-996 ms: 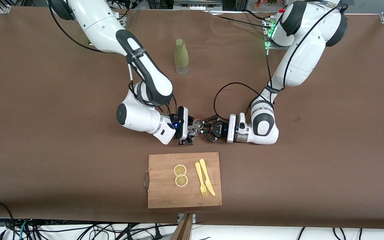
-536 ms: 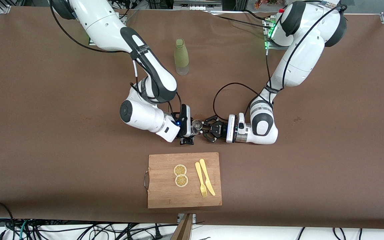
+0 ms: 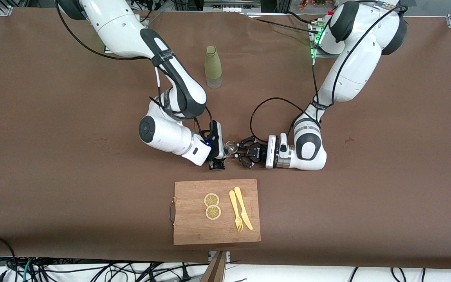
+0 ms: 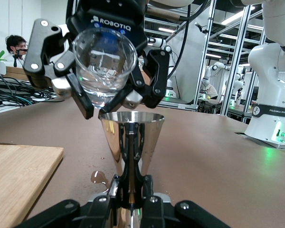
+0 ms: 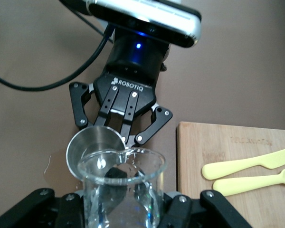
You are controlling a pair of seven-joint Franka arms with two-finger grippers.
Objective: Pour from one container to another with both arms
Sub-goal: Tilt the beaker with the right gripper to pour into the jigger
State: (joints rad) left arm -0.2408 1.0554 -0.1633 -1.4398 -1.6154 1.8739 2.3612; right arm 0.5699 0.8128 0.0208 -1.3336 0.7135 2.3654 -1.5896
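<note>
My right gripper (image 3: pixel 220 153) is shut on a small clear glass (image 4: pixel 104 59) that holds a little water. It is tipped so that its lip sits just over a steel jigger (image 4: pixel 131 135). My left gripper (image 4: pixel 131 192) is shut on the jigger's narrow waist and holds it upright, low over the table. In the right wrist view the glass (image 5: pixel 119 187) fills the space between the right gripper's (image 5: pixel 121 211) fingers, its spout over the jigger's open cup (image 5: pixel 91 148). Both grippers meet mid-table, the jigger (image 3: pixel 231 147) between them, the left gripper (image 3: pixel 241 152) beside it.
A small puddle (image 4: pixel 99 177) lies on the brown table beside the jigger. A wooden cutting board (image 3: pixel 194 231) with two lemon slices (image 3: pixel 211 206), a yellow fork and a yellow knife (image 3: pixel 243 213) lies nearer the front camera. A green bottle (image 3: pixel 213 67) stands farther back.
The right arm's wrist has turned and shifted slightly, tipping the glass further toward the jigger. The left arm has hardly moved.
</note>
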